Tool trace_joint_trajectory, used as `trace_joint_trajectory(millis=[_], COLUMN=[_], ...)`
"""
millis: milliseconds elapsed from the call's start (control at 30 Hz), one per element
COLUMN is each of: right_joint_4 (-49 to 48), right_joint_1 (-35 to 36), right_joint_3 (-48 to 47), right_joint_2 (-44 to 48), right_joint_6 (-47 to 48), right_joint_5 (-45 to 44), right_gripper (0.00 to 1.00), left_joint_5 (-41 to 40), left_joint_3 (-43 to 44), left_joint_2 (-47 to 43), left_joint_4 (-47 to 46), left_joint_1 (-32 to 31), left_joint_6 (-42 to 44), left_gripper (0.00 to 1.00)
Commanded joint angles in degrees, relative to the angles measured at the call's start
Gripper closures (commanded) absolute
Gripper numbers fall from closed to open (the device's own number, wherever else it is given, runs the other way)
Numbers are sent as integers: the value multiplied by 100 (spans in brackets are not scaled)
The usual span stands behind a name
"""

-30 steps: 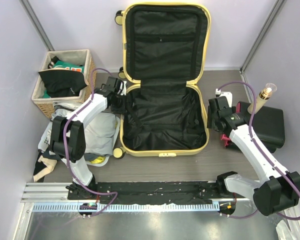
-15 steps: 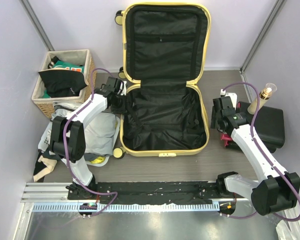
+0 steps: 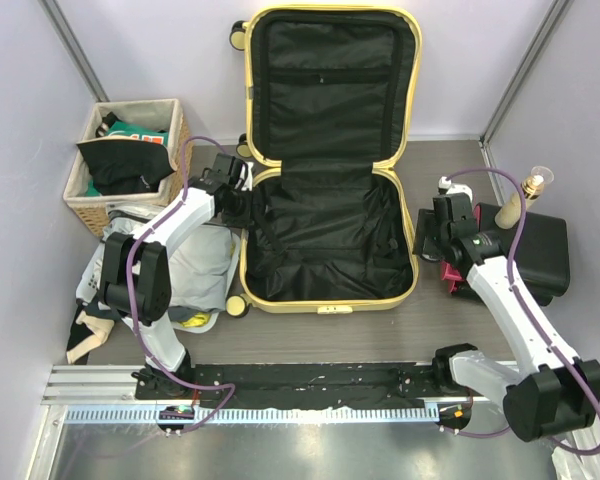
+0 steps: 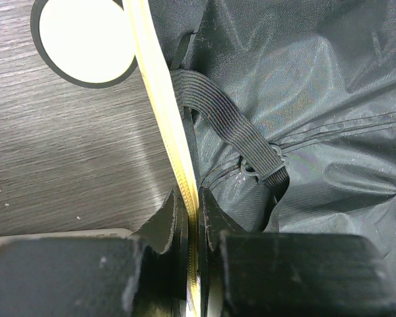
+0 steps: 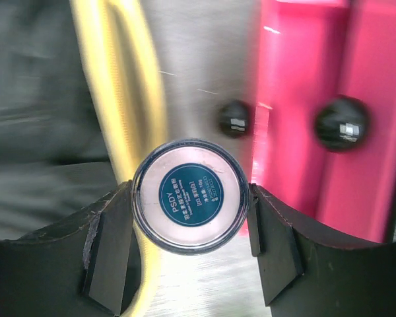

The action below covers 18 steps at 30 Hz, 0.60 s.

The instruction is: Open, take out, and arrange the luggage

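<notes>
**Right arm carrying a jar to the opened luggage**

Since one second ago the right arm has swung toward 3 o'clock, off the shell rim and nearer the black case; left arm and suitcase have not shifted. Overhead view: the luggage lies at centre on the table, unzipped, lid propped toward 12 o'clock, black lining bare; the basket stands at 10 o'clock. The left gripper is fully closed on the yellow rim at the shell's 9 o'clock side, just below the elastic strap; it appears to steady the shell. The right gripper stands part-way open with its pads pressed on either side of a jar, label toward the wrist camera. Judged step: packing the jar into the suitcase. To do it well, keep the jar level; choose a bare patch inside the suitcase shell; lower until it rests before parting the jaws; keep the left hold meanwhile.
</notes>
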<state>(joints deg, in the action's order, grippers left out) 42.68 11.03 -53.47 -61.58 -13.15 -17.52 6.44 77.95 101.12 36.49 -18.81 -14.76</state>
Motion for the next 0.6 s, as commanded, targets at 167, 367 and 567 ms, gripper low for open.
trace_joint_trajectory(millis=[167, 367, 567], right_joint_4=[-1270, -2016, -2422], right_joint_1=[873, 1552, 1604], right_joint_3=[-339, -681, -1130], right_joint_2=[113, -1188, -2787], right_joint_6=[-215, -302, -285], right_joint_5=[1084, 899, 1400], right_gripper=[99, 99, 97], left_joint_5=[376, 332, 314], left_joint_3=[-131, -131, -123], left_joint_2=[-84, -84, -110], left_joint_4=[288, 288, 280], left_joint_1=[-211, -229, -255], left_joint_6=[308, 307, 316], left_gripper=[100, 100, 100])
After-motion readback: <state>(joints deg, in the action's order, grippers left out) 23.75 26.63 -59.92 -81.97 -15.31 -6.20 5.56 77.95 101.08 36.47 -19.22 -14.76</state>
